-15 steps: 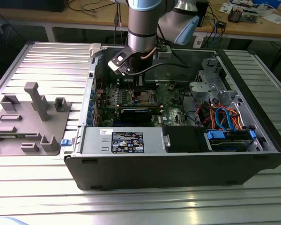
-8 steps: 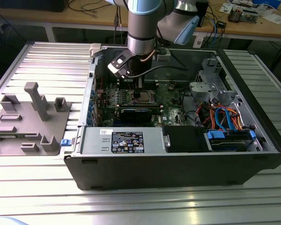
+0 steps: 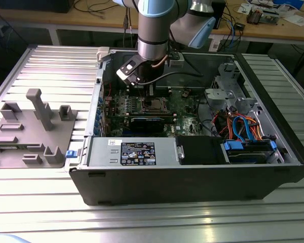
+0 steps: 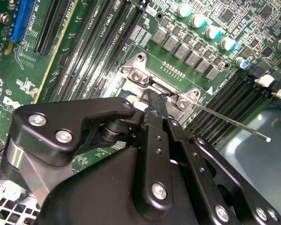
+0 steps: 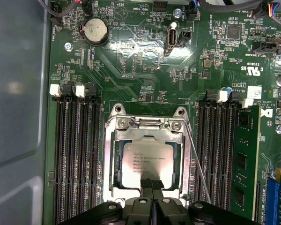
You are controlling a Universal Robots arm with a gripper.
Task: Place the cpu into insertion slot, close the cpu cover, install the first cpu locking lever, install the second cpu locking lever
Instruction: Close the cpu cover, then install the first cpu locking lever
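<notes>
Right now the gripper (image 5: 152,183) has its two fingers pressed together, and the tips sit at the edge of the insertion slot (image 5: 131,123). The thin locking lever (image 5: 196,164) beside the slot sticks out loose, so I think the cpu cover (image 5: 116,164) could pop up, or the fingers could slip and scratch the chip. The cpu (image 5: 147,161) lies flat inside the slot, square and shiny grey, with the cover around it like a picture frame.
</notes>
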